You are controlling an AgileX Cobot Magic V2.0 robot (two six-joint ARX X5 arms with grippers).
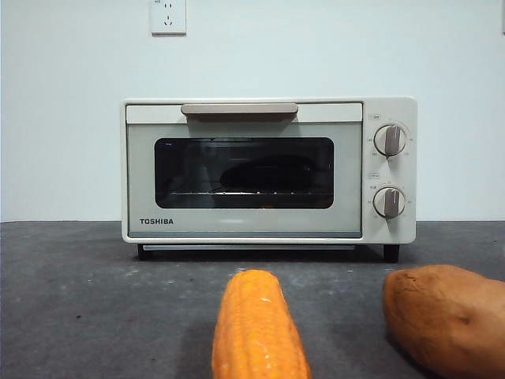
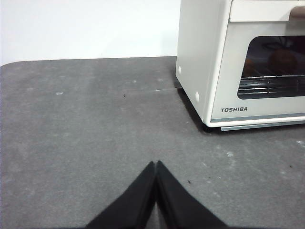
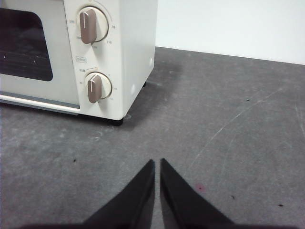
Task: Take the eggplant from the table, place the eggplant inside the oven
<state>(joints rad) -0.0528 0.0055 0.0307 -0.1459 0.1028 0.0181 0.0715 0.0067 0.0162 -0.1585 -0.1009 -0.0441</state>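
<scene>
Nearest me I see an orange-yellow corn cob (image 1: 259,328) lying end-on, a brown sweet potato (image 1: 446,316) near it, and a white wall socket (image 1: 168,16) high behind.

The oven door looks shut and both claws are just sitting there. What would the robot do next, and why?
Probably nothing more than stay parked. A long dark shape, apparently the eggplant, already lies on the rack behind the closed door of the oven. The left gripper and right gripper are both shut, empty and low over the table. Only the corn cob and sweet potato remain outside.
</scene>
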